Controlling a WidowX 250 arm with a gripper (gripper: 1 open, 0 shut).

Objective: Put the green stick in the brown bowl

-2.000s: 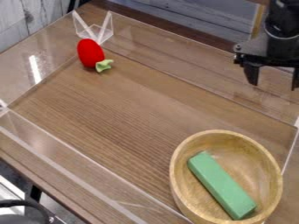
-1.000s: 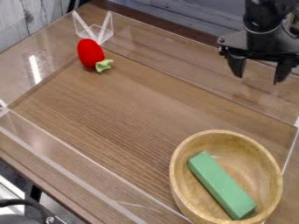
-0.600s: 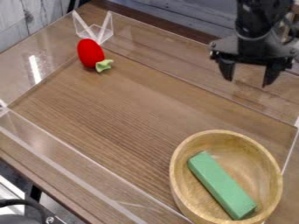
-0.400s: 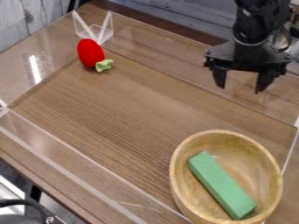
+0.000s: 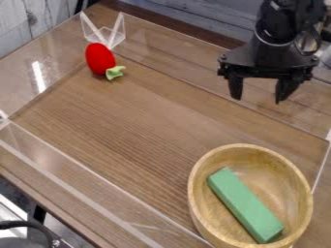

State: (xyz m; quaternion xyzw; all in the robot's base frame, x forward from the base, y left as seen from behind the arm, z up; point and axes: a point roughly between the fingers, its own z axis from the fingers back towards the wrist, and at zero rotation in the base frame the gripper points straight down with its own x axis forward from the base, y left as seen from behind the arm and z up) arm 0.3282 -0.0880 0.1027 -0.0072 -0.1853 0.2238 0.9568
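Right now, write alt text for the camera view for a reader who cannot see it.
A green stick lies inside a brown bowl at lower right of a wooden table. An open gripper hangs above the far right; a small red toy sits far left.

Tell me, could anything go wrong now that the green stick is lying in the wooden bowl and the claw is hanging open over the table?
Not much, probably. The gripper, jaws spread and empty, hangs close to the clear wall along the table's far edge; a careless swing might clip it. If it came down toward the brown bowl again, it could nudge the bowl or tip the green stick out. The small red toy looks too far off to be disturbed.
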